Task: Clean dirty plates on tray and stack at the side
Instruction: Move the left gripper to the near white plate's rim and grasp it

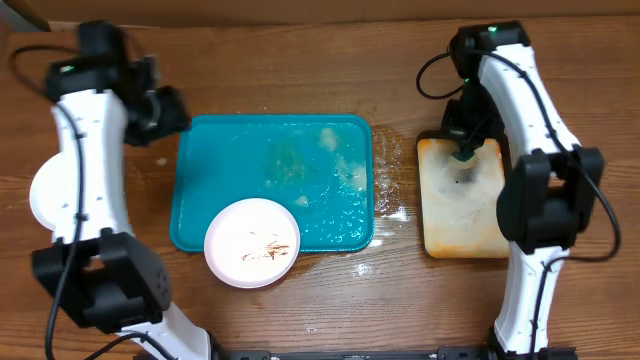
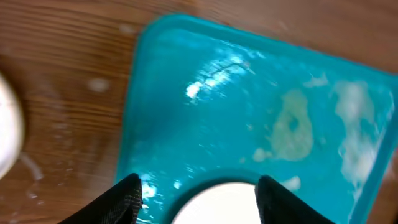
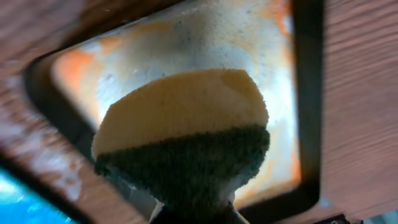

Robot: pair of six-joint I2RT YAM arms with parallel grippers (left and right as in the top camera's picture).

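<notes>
The teal tray [image 1: 230, 160] lies mid-table, wet and streaked with foam. One white plate [image 1: 252, 242] with brown smears sits at the tray's front left and overhangs the rim. A second white plate [image 1: 42, 195] rests on the table at the far left, partly hidden by my left arm. My left gripper [image 1: 165, 112] hovers at the tray's back left corner, open and empty; in its wrist view the smeared plate [image 2: 217, 208] shows below and between its fingers [image 2: 127, 199]. My right gripper [image 1: 466, 150] is shut on a yellow and green sponge [image 3: 180, 124].
A smaller beige stained tray with a black rim [image 1: 440, 225] lies right of the teal tray, under the sponge. Water droplets spot the wood between the two trays [image 1: 392, 200]. The table's back edge runs behind both arms.
</notes>
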